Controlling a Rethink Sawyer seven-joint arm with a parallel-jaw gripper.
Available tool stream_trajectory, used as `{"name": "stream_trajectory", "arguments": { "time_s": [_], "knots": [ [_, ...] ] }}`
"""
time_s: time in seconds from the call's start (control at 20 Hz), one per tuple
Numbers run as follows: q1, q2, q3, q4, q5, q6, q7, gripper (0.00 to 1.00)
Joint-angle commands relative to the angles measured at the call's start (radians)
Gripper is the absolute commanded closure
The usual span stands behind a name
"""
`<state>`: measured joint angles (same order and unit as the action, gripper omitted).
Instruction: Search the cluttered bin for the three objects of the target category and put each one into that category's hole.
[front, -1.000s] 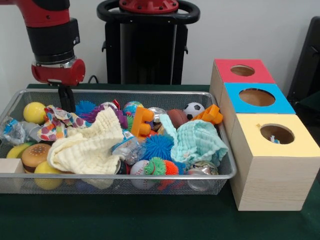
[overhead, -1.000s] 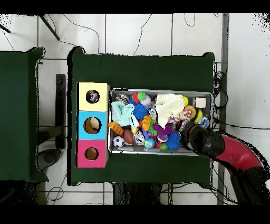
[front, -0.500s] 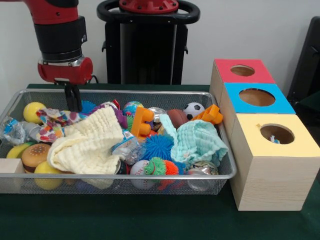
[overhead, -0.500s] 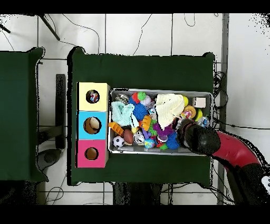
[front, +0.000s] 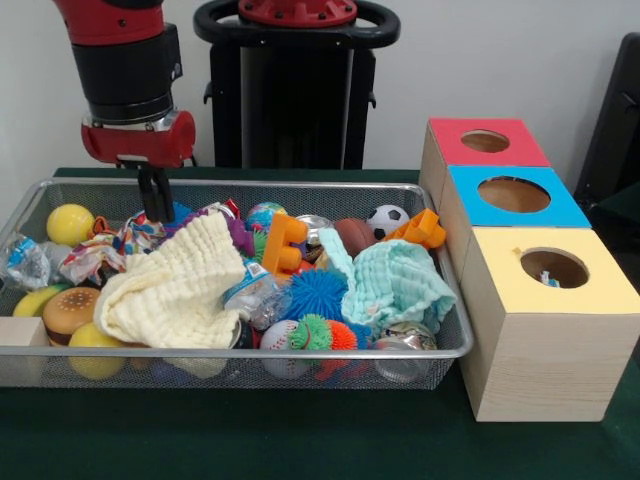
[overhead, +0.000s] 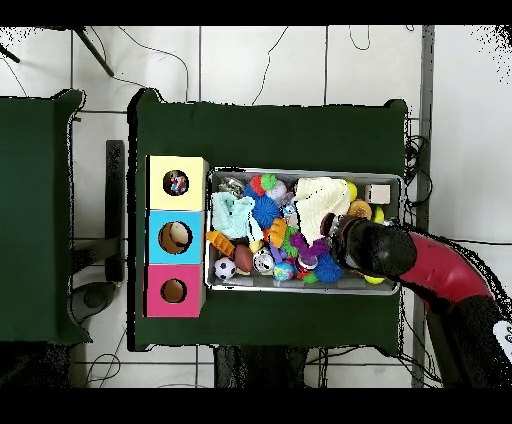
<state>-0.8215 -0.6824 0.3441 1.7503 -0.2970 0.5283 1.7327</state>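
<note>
Seemingly early on: the claw (front: 154, 200), whose grip I cannot tell, hovers above the silver wire-mesh bin (front: 300, 186) beside the multicoloured patterned cloth (front: 100, 250); the yellow-topped wooden box (front: 552, 300) already holds something.

Three boxes: red box (front: 486, 142), blue box (front: 512, 196), yellow box (front: 553, 270). One wire bin (front: 300, 187) at frame left, three cloths: cream cloth (front: 175, 290), teal cloth (front: 395, 285), multicoloured cloth. One soccer ball (front: 387, 219).
</note>
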Motion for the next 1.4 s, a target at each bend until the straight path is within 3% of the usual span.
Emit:
{"name": "stream_trajectory", "arguments": {
  "time_s": [0.05,0.4,0.6,0.8,1.4],
  "knots": [
    [-0.002,0.037,-0.018,-0.073,0.044,0.114,0.064,1.00],
    [-0.076,0.097,0.021,-0.064,0.001,0.062,-0.043,1.00],
    [-0.125,0.133,0.022,-0.011,-0.077,-0.080,-0.061,1.00],
    [-0.172,0.151,0.044,0.001,-0.128,-0.136,-0.086,1.00],
    [-0.159,0.153,0.028,0.062,-0.218,-0.233,0.005,1.00]
  ]
}}
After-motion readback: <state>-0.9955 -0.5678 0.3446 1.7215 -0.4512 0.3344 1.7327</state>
